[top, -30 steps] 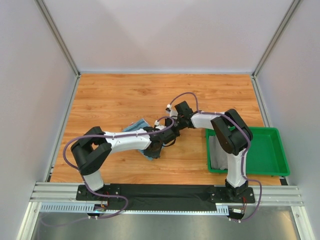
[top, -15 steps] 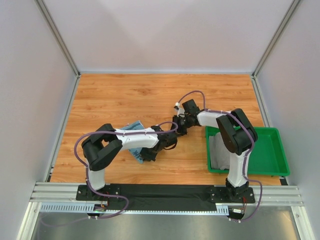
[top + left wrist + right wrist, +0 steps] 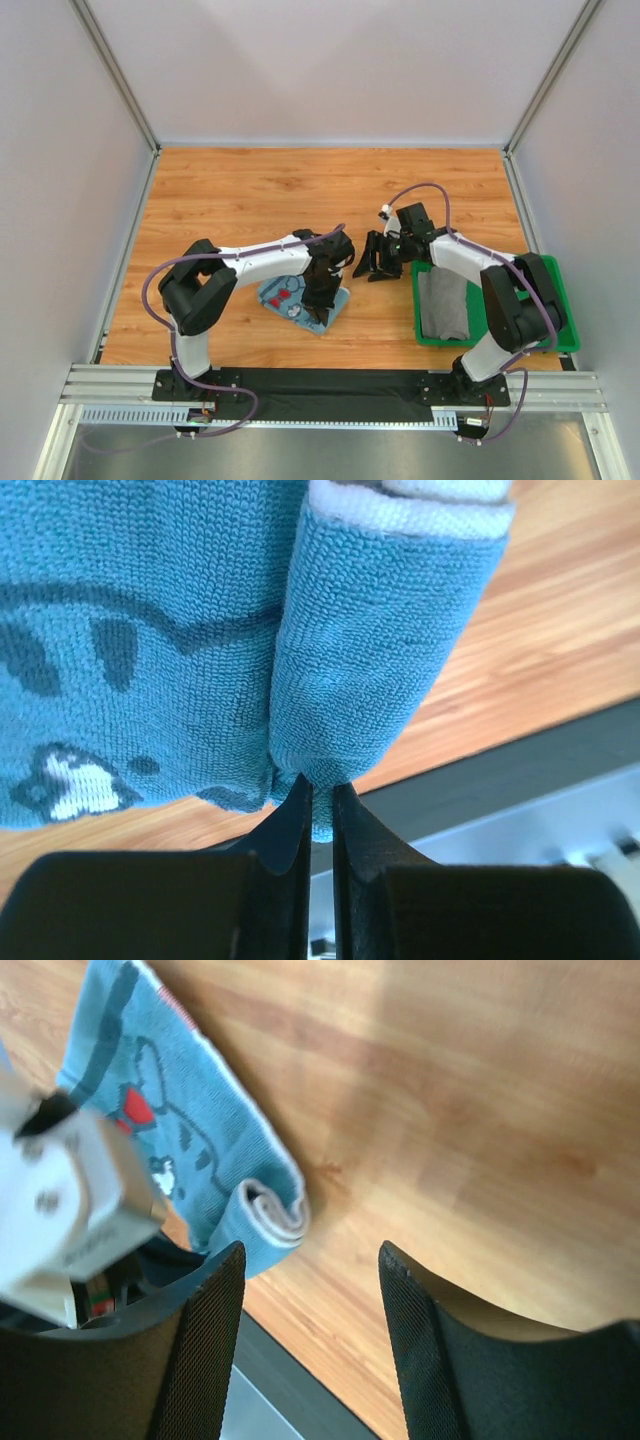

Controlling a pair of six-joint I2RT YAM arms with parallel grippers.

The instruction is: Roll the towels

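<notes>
A light blue towel with dark figures and a small red mark lies flat on the wooden table, its right edge rolled into a short tube. My left gripper stands over that edge and is shut on the near end of the roll. My right gripper hovers open to the right of the towel, nothing between its fingers; the roll's end shows just beyond its left finger. A grey towel lies in the green tray.
The green plastic tray sits at the right near edge, under the right arm's elbow. A black strip and metal rail run along the table's near edge, close to the towel. Grey walls enclose the table on three sides.
My right gripper opened and drew back to the right, off the towel. My left arm swung the towel round and set it flatter, nearer the front edge, still pinching the rolled edge.
</notes>
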